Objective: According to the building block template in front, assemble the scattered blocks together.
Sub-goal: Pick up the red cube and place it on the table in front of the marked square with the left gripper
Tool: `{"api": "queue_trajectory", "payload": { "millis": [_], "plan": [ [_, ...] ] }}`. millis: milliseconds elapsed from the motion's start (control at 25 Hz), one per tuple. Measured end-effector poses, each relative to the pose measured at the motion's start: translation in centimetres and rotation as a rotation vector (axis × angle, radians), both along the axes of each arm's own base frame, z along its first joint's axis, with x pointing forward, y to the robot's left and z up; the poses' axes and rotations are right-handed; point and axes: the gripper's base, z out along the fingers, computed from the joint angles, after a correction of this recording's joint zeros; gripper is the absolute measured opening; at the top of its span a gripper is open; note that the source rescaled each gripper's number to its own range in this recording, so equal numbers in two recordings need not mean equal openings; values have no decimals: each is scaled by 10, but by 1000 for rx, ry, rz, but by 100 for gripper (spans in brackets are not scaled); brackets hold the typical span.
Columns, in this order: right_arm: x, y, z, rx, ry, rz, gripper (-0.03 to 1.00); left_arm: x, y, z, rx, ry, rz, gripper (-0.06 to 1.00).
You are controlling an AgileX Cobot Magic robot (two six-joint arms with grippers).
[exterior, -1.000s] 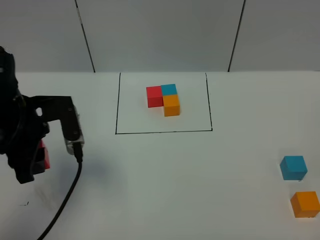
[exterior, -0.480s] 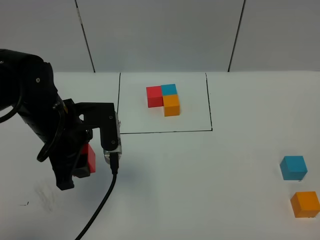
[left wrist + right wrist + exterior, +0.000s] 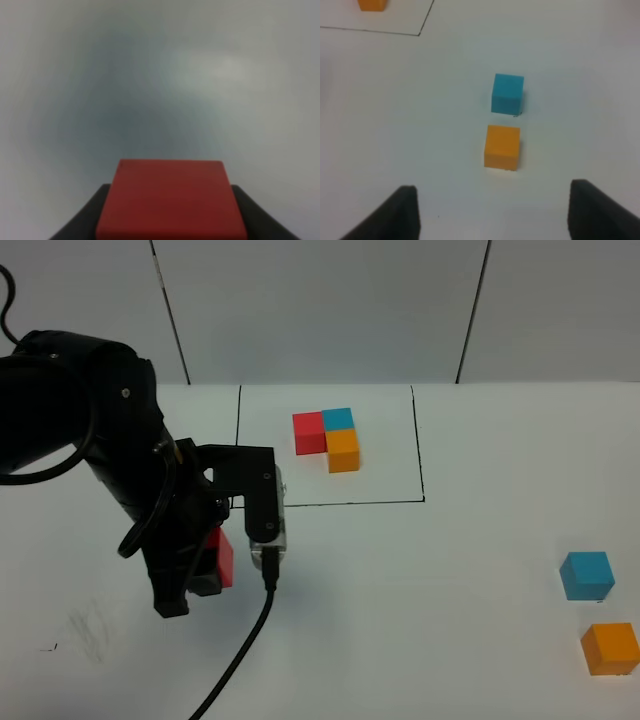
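The building block template (image 3: 327,438) is an L of red, blue and orange cubes inside a black drawn rectangle (image 3: 325,504) at the table's far middle. My left gripper (image 3: 207,568) is shut on the red cube (image 3: 220,558), left of centre and in front of the rectangle's left corner. In the left wrist view the red cube (image 3: 170,197) fills the space between the dark fingers (image 3: 95,210). The blue cube (image 3: 586,574) and orange cube (image 3: 610,648) lie apart at the near right. My right gripper (image 3: 495,197) stands open short of the orange cube (image 3: 502,146), with the blue cube (image 3: 507,93) beyond.
A black cable (image 3: 245,650) hangs from the left arm toward the table's front edge. Faint grey smudges (image 3: 88,628) mark the table at the near left. A corner of the drawn rectangle (image 3: 419,35) shows in the right wrist view.
The left arm has carried the red cube to the right, from the far left edge toward the table's middle. The blue and orange cubes have stayed put.
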Motion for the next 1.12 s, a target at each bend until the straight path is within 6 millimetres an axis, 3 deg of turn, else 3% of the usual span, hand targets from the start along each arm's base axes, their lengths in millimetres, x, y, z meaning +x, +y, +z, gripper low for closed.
{"api": "queue_trajectory", "payload": {
  "millis": [240,600,880,1120],
  "plan": [
    [0,0,0,0,0,0,34,17,-18,-3,6,23,12,0],
    [0,0,0,0,0,0,34,24,-51,-21,55,22,-57,0],
    [0,0,0,0,0,0,34,31,-53,-38,121,28,-44,0],
    [0,0,0,0,0,0,34,35,-56,-38,100,-4,-43,0]
  ]
}}
